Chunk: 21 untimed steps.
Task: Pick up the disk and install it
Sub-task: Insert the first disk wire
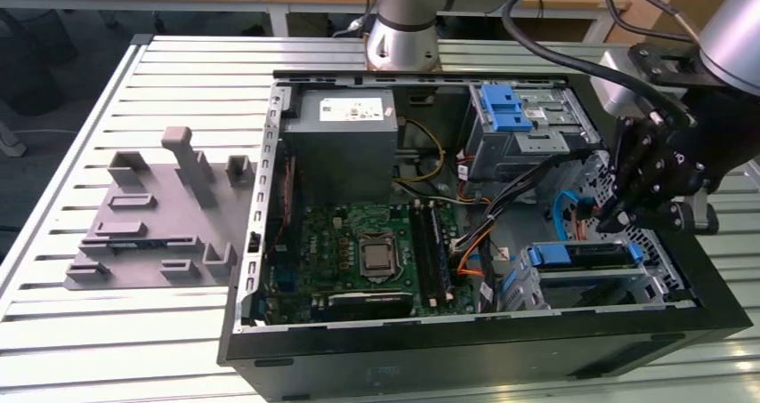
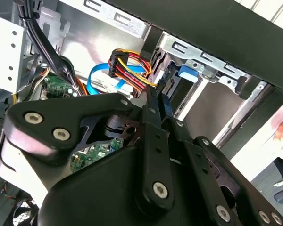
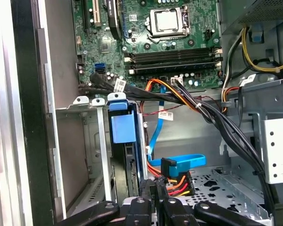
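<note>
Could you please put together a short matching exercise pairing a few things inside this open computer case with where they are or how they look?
Things:
1. the disk
2. the gripper
3. the grey power supply box
4. the processor socket

Descriptions:
A. black, hanging above the case's drive-bay corner
B. in the middle of the green motherboard
C. seated in the metal bay, blue rail frame showing
D. carries a white sticker, at the far end of the case

Pairs: 1-C, 2-A, 3-D, 4-B
</note>
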Each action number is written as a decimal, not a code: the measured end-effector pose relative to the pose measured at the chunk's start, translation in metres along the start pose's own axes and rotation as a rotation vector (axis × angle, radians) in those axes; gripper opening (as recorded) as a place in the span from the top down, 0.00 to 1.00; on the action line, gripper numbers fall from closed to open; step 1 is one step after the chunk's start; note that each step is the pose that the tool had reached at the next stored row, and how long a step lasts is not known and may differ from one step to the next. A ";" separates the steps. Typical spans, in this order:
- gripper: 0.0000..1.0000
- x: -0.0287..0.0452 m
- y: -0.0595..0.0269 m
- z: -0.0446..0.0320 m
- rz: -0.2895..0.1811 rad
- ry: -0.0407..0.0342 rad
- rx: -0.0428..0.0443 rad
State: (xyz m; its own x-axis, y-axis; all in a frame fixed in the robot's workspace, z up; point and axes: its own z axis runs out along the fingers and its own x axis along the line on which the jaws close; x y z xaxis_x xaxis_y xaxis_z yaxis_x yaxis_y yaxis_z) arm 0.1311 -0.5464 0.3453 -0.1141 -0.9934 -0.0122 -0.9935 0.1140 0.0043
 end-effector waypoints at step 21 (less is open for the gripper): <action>0.84 0.0119 0.0002 0.0050 -0.064 -0.0158 0.0006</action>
State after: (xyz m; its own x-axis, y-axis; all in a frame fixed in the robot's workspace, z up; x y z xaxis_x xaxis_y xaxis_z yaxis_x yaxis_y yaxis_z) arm 0.1296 -0.5581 0.3402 -0.0500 -0.9984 -0.0282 -0.9987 0.0499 0.0024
